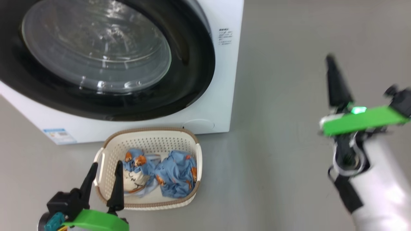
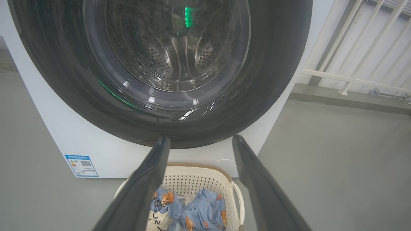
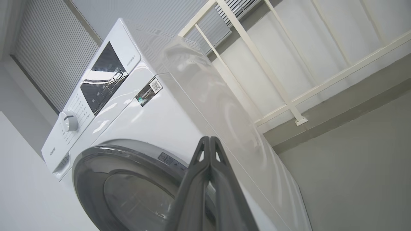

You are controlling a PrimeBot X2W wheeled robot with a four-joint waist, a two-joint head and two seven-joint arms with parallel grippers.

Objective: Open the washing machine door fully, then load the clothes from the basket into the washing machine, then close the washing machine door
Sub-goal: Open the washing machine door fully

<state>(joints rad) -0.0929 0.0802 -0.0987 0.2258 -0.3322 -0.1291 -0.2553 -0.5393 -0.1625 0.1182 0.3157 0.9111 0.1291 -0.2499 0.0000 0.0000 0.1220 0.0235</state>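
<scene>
The washing machine stands on the grey floor, a white box with a small blue label low on its front. Its door lies flush against the front, closed; the black ring takes up nearly the whole width, and the steel drum shows through the glass in the left wrist view.

Just in front of the machine, on the floor, sits the basket, with its long side to the machine. The clothes lie crumpled inside it (two light-blue heaps with orange bears, the left one showing a cream panel with black letters).

The left gripper hangs over the basket's left end, its fingers spread wide and holding nothing. The right gripper is raised off to the right of the machine, well apart from the basket. Its two fingers are pressed together with nothing between them, and they point up towards the machine's upper front corner.
</scene>
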